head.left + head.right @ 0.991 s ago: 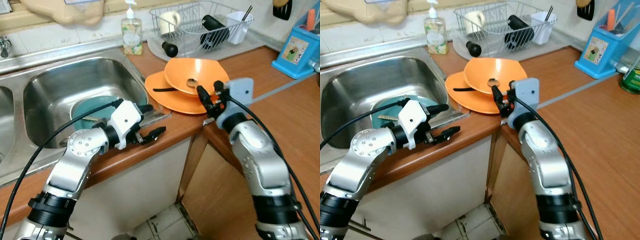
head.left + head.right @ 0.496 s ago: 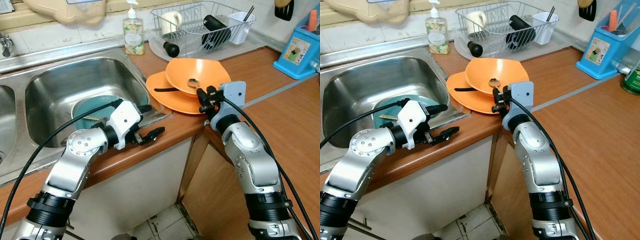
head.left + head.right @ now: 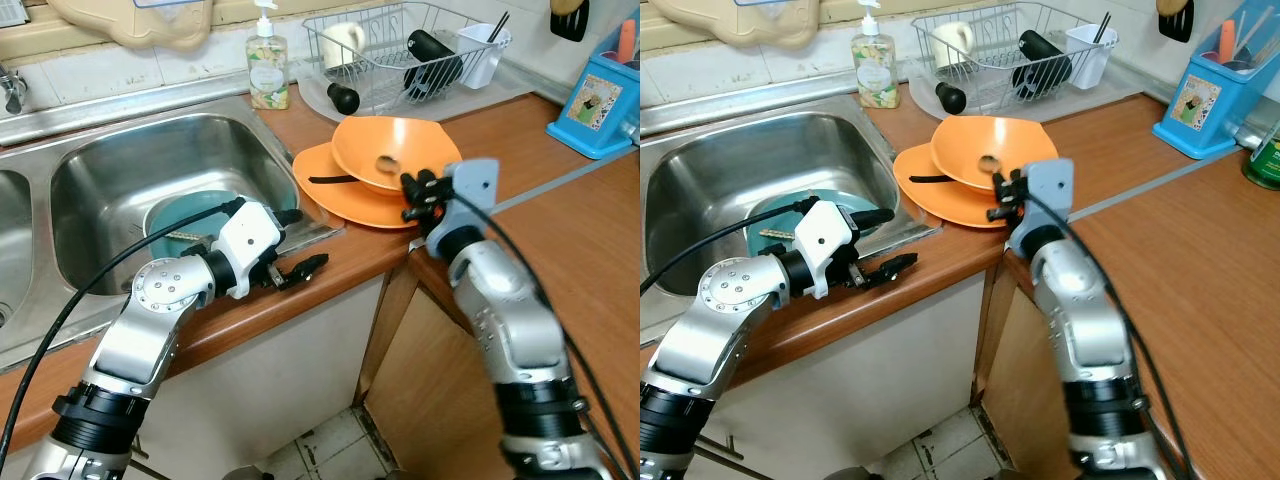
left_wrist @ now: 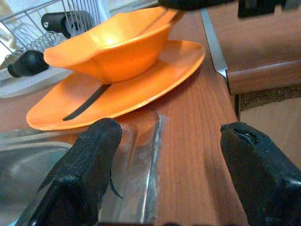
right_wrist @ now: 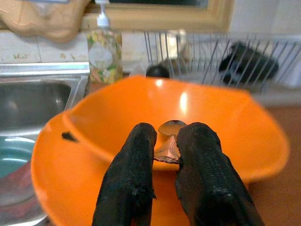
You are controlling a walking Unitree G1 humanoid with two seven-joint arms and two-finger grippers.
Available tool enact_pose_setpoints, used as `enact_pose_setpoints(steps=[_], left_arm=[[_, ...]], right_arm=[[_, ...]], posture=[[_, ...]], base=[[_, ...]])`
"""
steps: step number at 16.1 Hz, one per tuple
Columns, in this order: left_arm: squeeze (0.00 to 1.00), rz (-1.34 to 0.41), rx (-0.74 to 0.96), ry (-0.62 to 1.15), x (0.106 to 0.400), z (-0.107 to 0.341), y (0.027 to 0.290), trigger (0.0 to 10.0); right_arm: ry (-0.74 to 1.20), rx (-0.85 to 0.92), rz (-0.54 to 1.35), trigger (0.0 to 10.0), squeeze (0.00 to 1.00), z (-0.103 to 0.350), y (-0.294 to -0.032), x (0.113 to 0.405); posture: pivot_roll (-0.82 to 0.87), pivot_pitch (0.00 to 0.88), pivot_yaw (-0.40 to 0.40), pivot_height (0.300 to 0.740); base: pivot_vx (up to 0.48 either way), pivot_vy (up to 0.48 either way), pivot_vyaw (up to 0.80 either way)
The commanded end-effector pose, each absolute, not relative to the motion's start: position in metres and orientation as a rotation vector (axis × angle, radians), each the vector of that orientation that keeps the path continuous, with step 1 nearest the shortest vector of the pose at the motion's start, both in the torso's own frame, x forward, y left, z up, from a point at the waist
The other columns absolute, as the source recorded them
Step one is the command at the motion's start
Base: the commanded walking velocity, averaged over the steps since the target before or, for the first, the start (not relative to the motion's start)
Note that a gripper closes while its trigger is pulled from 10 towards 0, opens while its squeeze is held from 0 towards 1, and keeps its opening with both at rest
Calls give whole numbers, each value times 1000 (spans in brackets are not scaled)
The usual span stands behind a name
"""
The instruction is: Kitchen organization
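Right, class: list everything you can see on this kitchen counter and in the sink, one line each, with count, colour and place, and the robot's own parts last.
Bowl: one, orange, on the plate.
Plate: one, orange, on the counter beside the sink.
Spoon: one, metal, in the bowl.
Black utensil: one, on the plate.
Sink: one, steel, set in the counter.
Dish: one, teal, in the sink.
Soap bottle: one, pale, behind the sink.
Drying rack: one, wire, back of the counter.
Blue holder: one, far right.
Left gripper: open, at the counter edge.
Right gripper: closed on the spoon.
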State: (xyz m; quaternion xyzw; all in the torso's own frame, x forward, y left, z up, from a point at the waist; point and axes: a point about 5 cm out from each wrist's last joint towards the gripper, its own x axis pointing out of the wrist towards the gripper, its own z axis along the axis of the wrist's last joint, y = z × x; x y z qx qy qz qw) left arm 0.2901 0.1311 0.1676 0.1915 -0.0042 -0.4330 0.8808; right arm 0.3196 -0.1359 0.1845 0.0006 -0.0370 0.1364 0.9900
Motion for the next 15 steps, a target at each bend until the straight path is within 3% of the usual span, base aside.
enact_pose_setpoints(steps=[1,6,10,11,12,13,15], left_arm=[[0,-897,435,-74,291,181,128,10000],[0,-838,535,-250,302,208,121,10000],[0,-780,613,-364,310,223,116,10000],[0,-776,637,-370,310,223,116,8431],[0,-774,678,-388,311,223,115,2863],[0,-774,693,-397,312,223,114,0],[0,-760,732,-398,315,222,115,0]], right_arm=[[-156,3,311,0,0,207,-140,317],[-220,36,620,0,0,242,-141,297],[-181,12,825,0,0,247,-124,282],[-173,7,851,0,0,247,-121,280],[-158,-3,898,0,0,246,-115,276],[-151,-9,922,0,0,246,-112,273],[-139,-23,950,0,0,246,-109,270]], posture=[[-91,0,8,740],[-97,0,13,740],[-96,0,15,740],[-94,0,16,740],[-94,0,16,740],[-94,0,18,740],[-95,0,20,740]], base=[[0,0,0],[0,0,0],[0,0,0],[0,0,0],[0,0,0],[0,0,0],[0,0,0]])
